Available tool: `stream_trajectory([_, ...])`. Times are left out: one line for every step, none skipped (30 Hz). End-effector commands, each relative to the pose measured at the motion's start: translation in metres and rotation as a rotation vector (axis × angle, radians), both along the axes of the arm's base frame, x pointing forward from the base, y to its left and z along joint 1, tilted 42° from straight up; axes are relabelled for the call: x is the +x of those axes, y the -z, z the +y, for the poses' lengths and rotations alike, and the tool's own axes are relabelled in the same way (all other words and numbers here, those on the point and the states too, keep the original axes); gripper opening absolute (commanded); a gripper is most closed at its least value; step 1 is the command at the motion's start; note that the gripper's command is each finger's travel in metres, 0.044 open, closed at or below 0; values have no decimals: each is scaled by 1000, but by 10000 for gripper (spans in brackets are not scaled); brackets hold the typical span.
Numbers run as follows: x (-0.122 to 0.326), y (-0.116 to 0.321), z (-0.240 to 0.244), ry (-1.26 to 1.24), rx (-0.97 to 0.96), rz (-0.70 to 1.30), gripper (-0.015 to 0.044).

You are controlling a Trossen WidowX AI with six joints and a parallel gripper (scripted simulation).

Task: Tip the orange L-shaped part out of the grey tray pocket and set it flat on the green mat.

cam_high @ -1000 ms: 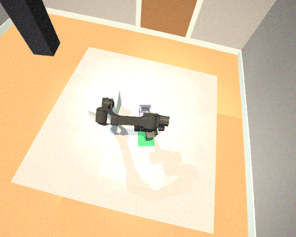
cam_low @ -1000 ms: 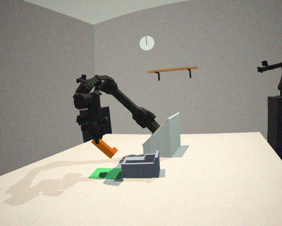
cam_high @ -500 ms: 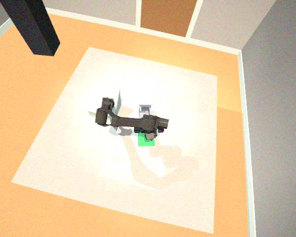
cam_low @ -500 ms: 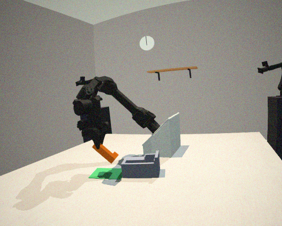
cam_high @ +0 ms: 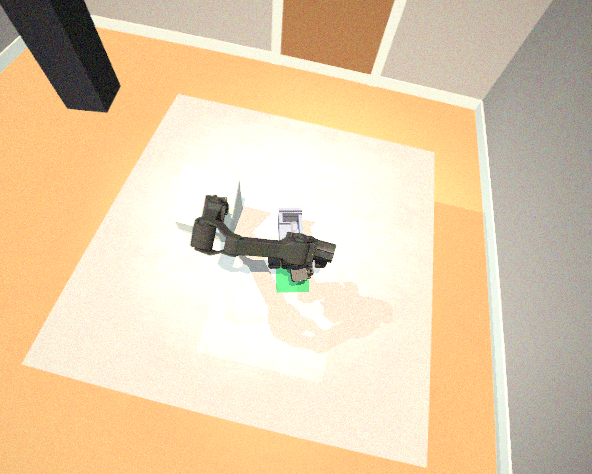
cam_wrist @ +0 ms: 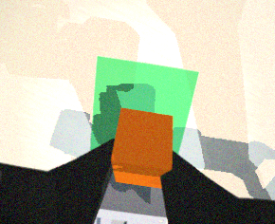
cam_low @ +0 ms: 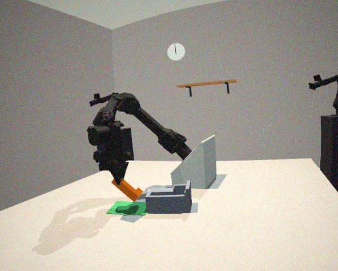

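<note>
Black arm (cam_high: 258,247) (cam_low: 151,120), chunky angular joints

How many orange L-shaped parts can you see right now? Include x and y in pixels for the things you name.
1: the orange L-shaped part (cam_low: 128,189) (cam_wrist: 142,140), pinched in the black parallel-jaw gripper (cam_low: 118,183) (cam_wrist: 138,149), tilted above the flat green mat (cam_low: 113,209) (cam_wrist: 174,90). The tray's pocket is partly hidden, so I can't rule out another inside.

Single six-joint arm (cam_high: 258,247) (cam_low: 151,122), forearm raised and sloping up from its base end, bent at the elbow; the tool (cam_low: 119,181) (cam_wrist: 138,149) points downward over the desk, its fingers closed on an object.
</note>
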State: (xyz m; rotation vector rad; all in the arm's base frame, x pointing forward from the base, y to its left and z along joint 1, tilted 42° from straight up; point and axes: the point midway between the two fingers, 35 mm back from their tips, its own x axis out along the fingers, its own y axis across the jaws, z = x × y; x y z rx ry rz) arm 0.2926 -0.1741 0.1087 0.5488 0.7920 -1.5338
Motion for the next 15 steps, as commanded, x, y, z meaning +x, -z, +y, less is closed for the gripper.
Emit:
stream_trajectory([-2,5,-5,-3,-3,6,0])
stream_trajectory([-2,6,-6,-3,-3,6,0])
stream_trajectory([-2,8,-7,-3,-3,6,0])
stream_trajectory([-2,9,-8,-3,-3,6,0])
stream_trajectory([-2,10,-9,-3,-3,6,0])
stream_trajectory([-3,11,-10,-3,-3,6,0])
stream_trajectory([-3,12,-11,-3,-4,6,0])
stream_trajectory([-3,13,-12,-3,-4,6,0])
stream_trajectory([-3,14,-13,-3,-4,6,0])
stream_trajectory([-3,15,-14,-3,-4,6,0])
stream_trajectory([-4,16,-15,-3,-4,6,0])
stream_trajectory([-4,18,-16,-3,-4,6,0])
stream_trajectory([-4,19,-17,-3,-4,6,0])
stream_trajectory([-4,20,-18,-3,-4,6,0])
stream_trajectory([-5,21,-19,-3,-4,6,0])
